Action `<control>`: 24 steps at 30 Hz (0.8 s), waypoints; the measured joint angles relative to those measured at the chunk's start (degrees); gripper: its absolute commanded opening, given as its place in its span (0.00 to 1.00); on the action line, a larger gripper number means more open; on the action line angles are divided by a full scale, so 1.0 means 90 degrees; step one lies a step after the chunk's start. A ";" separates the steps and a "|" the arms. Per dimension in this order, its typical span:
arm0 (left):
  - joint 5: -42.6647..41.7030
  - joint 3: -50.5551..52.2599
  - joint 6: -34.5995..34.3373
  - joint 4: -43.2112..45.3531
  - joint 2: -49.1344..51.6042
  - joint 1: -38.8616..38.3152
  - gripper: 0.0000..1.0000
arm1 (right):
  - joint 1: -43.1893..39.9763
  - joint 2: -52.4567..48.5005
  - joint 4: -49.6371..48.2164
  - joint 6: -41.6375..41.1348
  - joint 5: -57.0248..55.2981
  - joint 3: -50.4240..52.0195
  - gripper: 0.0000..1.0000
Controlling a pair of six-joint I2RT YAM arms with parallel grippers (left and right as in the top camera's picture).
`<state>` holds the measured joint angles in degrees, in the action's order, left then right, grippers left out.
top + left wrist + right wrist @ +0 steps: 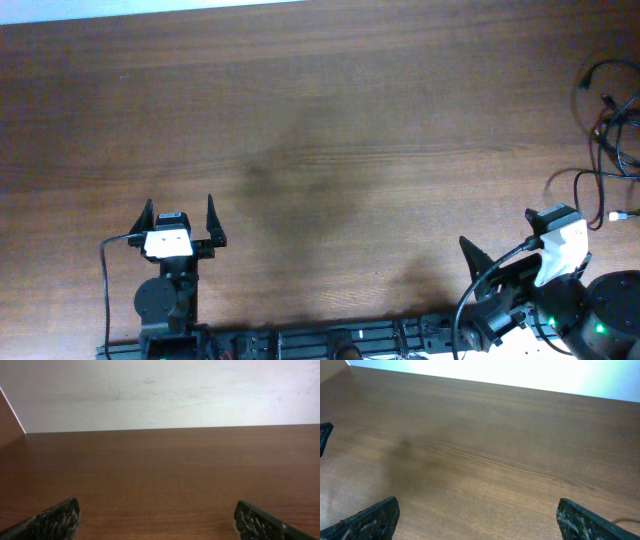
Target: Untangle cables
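A tangle of thin black cables (608, 130) lies at the far right edge of the brown wooden surface (320, 120), ahead of the right jaws and off to their right, outside the gap between them. The nearest loop curls just beside the right arm's white wrist housing (558, 238), and a small white-tipped plug (614, 216) rests on the wood close by. The right jaws are released, spread wide and angled toward the middle of the surface. In the right wrist view their dark fingers (370, 517) frame only bare wood, with a faint dark line at the lower right corner that cannot be identified. The left jaws, well apart from the cables on the opposite side, are likewise released and grasp nothing. In the left wrist view their textured fingers (52, 520) stand wide on either side of the wood grain, with a pale wall (165, 390) beyond. None of the cords touches either set of jaws.
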<state>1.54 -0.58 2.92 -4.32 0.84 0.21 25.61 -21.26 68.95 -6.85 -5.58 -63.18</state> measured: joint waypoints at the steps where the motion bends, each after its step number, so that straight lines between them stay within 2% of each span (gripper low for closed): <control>1: 0.0000 0.0000 0.0000 -0.0002 0.0000 0.0000 0.99 | 0.0000 0.0000 0.0002 0.0007 0.0000 0.0000 0.99; 9: 0.0000 0.0000 0.0000 0.0000 0.0000 0.0000 0.99 | -0.0002 0.0000 0.0257 0.0068 -0.0262 0.0015 0.99; 12: 0.0000 0.0000 0.0000 0.0000 0.0000 0.0000 0.99 | -0.0248 0.0075 -0.0294 0.0095 -0.0840 0.0478 0.99; 14: 0.0019 0.0000 -0.0002 -0.0002 0.0000 0.0000 0.99 | -0.0573 0.0221 -0.0950 0.0117 -0.1146 0.1117 0.99; 17: 0.0039 0.0000 -0.0002 -0.0002 0.0000 0.0000 0.99 | -0.1042 0.0532 -0.2773 0.0296 -0.1277 0.2395 0.99; 19: 0.0041 -0.0002 -0.0002 -0.0005 0.0000 -0.0002 0.99 | -0.1243 0.0736 -0.3944 0.0483 -0.1197 0.3111 0.99; 20: 0.0041 -0.0002 -0.0002 -0.0005 0.0000 0.0000 0.99 | -0.1265 0.0765 -0.4061 0.0498 -0.1180 0.3191 0.99; 22: 0.0041 -0.0002 -0.0007 -0.0005 0.0000 0.0000 0.99 | -0.1562 0.1117 -0.5617 0.0760 -0.0920 0.4126 0.99; 24: 0.0041 -0.0002 -0.0022 -0.0005 -0.0002 -0.0002 0.99 | -0.1768 0.1275 -0.6195 0.0840 -0.0719 0.4546 0.99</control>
<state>1.91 -0.60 2.72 -4.36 0.82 0.19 9.69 -9.78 13.19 0.71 -12.05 -22.26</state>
